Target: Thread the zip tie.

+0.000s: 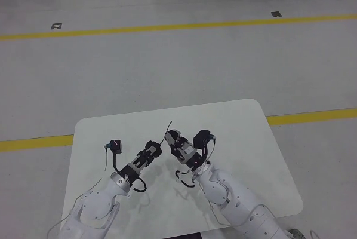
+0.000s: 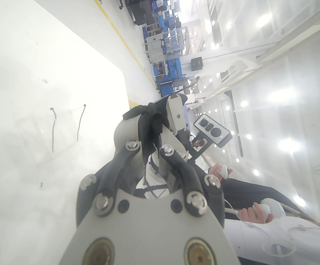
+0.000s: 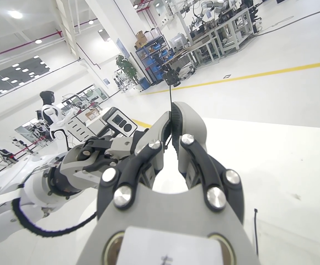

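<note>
Right hand (image 3: 172, 117) pinches thin, perhaps plastic zip tie (image 3: 170, 96).

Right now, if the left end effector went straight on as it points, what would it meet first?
Most likely the right end effector, shut on the zip tie, close ahead; relative height unclear.
</note>
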`<state>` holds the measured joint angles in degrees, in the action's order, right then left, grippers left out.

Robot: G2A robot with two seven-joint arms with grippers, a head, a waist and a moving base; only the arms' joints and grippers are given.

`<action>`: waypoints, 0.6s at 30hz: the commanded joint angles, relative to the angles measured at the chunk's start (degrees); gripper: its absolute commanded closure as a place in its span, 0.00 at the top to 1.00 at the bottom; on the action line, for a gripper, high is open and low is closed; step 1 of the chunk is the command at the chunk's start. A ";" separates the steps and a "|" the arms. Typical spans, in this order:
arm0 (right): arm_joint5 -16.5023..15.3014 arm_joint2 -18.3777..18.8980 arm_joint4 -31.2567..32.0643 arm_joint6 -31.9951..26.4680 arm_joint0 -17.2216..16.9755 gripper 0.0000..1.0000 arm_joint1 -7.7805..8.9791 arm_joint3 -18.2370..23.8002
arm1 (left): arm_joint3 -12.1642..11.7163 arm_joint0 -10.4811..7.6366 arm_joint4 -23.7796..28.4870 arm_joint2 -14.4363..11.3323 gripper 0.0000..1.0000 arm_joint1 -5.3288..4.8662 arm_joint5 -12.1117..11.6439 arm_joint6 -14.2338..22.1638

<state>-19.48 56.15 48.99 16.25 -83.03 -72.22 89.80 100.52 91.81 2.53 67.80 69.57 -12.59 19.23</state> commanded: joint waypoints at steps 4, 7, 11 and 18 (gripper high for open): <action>0.00 -0.28 0.14 -0.33 0.08 0.00 0.01 -0.04 | 0.00 0.00 0.00 0.00 0.00 0.00 0.00 0.00; 0.00 -0.43 0.00 -0.42 0.09 0.00 0.03 -0.09 | -0.04 -0.21 -0.05 -0.37 0.00 0.04 0.27 -0.60; 0.00 -0.61 -0.18 -0.51 0.10 0.00 0.09 -0.23 | -0.12 -0.30 0.09 -0.65 0.00 -0.02 0.20 -0.88; 0.00 -0.75 -1.03 -0.13 0.04 0.00 0.23 -0.31 | -0.08 -0.26 0.45 -0.77 0.00 -0.18 -0.05 -1.01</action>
<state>-19.48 55.38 48.07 15.96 -82.96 -72.02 89.47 100.44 91.55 2.95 67.03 69.41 -12.62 18.24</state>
